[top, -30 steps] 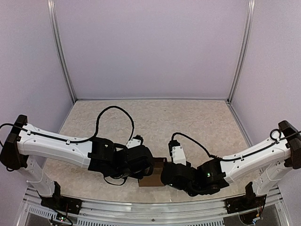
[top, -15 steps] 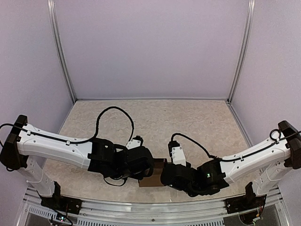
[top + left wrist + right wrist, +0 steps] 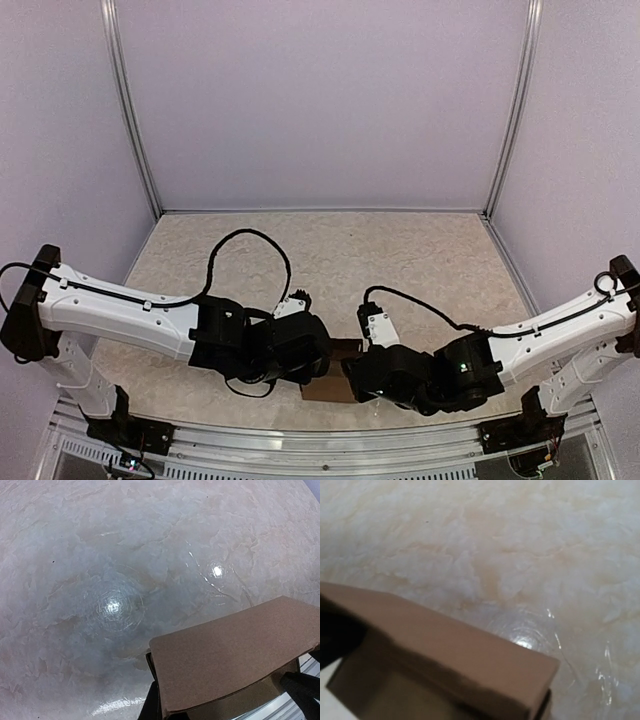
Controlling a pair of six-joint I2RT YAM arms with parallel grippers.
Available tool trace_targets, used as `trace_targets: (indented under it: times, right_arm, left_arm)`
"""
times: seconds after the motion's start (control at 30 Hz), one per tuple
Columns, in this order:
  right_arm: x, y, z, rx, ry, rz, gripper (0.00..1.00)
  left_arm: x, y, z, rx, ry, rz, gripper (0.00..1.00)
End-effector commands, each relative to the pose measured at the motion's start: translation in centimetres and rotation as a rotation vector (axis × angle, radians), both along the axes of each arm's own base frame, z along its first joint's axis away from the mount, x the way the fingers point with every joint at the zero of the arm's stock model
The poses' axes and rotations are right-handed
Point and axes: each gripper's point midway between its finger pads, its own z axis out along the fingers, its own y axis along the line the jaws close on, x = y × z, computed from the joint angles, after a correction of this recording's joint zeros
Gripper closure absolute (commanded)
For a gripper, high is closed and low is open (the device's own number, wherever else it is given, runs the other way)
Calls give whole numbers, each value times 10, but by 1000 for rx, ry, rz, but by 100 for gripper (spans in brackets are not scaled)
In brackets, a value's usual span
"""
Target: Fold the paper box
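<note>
The paper box (image 3: 328, 388) is a small brown cardboard thing. It sits down at the near edge of the table (image 3: 330, 250), right in the middle, squeezed between the two arms. From above I can see only a bit of it, because the black ends of both arms cover most of it.

The left gripper (image 3: 322, 365) comes in from the left side and its tip is right on the box. Its jaws are closed tight. In the left wrist view the box (image 3: 230, 650) is very close and fills the bottom right corner. One flat brown side faces up and is tipped a little. A dark finger (image 3: 151, 700) presses against the box's left edge, so this gripper seems to have a pinch on the cardboard there. The shiny table (image 3: 100, 555) shows behind it.

The right gripper (image 3: 350, 375) comes in from the right side and meets the box at its other end. In the right wrist view the box (image 3: 445, 650) is blurry and big, filling the bottom left. I see one flat side and a sharp corner pointing right. There are dark shapes at the left and at the bottom edge of the box, but I cannot tell if they are its fingers. I cannot tell how wide these jaws are, or if they grip the box.
</note>
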Motion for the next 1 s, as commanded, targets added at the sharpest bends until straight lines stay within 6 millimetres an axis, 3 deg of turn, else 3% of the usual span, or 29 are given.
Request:
trace_targets:
  times: [0.0, 0.2, 0.47, 0.77, 0.97]
  right_arm:
    - [-8, -1, 21, 31, -7, 54, 59]
    - [1, -15, 46, 9, -74, 42, 54]
    - [8, -26, 45, -30, -92, 31, 54]
    - [9, -15, 50, -9, -104, 92, 61]
    - [2, -4, 36, -22, -85, 155, 73]
  left_arm:
    - [-13, -19, -6, -40, 47, -49, 100]
    - [-13, -19, -6, -39, 48, -49, 100]
    - [-13, -20, -6, -39, 47, -47, 100]
    - [-13, -19, -6, -33, 42, -46, 100]
    - [-13, -20, -5, -31, 41, -45, 100]
